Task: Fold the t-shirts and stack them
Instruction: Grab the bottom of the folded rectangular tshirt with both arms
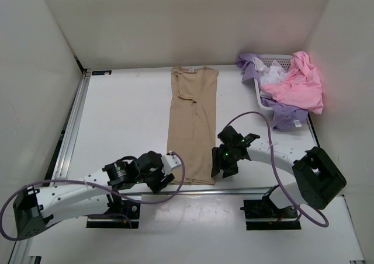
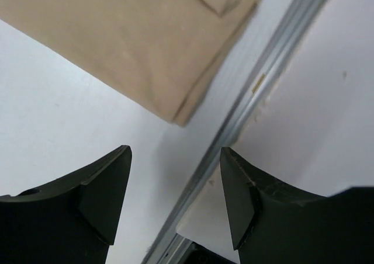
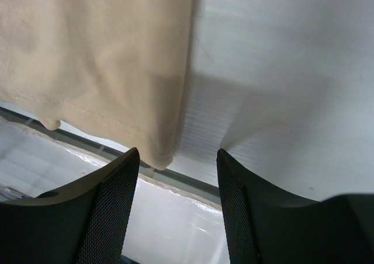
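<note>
A: left gripper (image 2: 175, 153) + right gripper (image 3: 178, 153) both part open, empty; tan shirt (image 1: 193, 124) folded long mid-table, hem at near rail (image 2: 257, 94).
B: Risk: next pinch catches 1 layer or hits rail, fold skews.

You'll see one build on both sides: the left arm (image 1: 70, 197) and right arm (image 1: 274, 156) have white shells broken by chunky black joint housings. A purple cable (image 1: 11, 217) runs off each, and each is bolted to a black base plate (image 1: 111, 222). A small green light (image 1: 225, 153) glows on the right wrist. Your left fingers (image 2: 99, 188) are smooth black wedges; the right fingers (image 3: 111, 217) carry a fine mesh texture
</note>
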Robot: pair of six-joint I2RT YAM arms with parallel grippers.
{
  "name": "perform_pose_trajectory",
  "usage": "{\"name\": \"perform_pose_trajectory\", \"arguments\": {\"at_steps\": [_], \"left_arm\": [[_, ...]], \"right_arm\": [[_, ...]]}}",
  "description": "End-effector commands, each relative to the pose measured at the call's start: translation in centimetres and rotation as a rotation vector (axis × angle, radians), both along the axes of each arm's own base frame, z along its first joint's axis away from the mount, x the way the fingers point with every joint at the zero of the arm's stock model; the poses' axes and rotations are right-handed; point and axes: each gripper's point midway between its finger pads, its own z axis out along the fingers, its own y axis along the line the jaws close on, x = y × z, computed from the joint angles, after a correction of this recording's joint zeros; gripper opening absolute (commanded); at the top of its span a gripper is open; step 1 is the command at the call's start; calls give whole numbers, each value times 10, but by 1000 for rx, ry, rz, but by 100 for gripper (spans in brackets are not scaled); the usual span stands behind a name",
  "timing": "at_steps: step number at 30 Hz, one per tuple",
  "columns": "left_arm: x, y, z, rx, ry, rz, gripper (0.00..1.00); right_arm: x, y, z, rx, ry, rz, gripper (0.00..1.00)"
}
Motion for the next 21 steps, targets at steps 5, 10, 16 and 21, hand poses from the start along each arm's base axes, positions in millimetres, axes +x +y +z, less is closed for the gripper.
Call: {"name": "perform_pose_trajectory", "arguments": {"at_steps": [5,10,16,21], "left_arm": [[-15,-11,-18,-52,52,-67,76],[2,-25,-18,-10,35,-37,76],[15,-29,-15,-7,-12,-3,76],[26,-31,-20,55,-23,28,74]], "right_arm": [[-4,-9,1,-4,-23,-48,60],[-7,-11,-3,-3,-16,-65,60],[-10,-11,-5,3,-6,-71,60],[-10,-11,-5,3,-6,-71,60]]}}
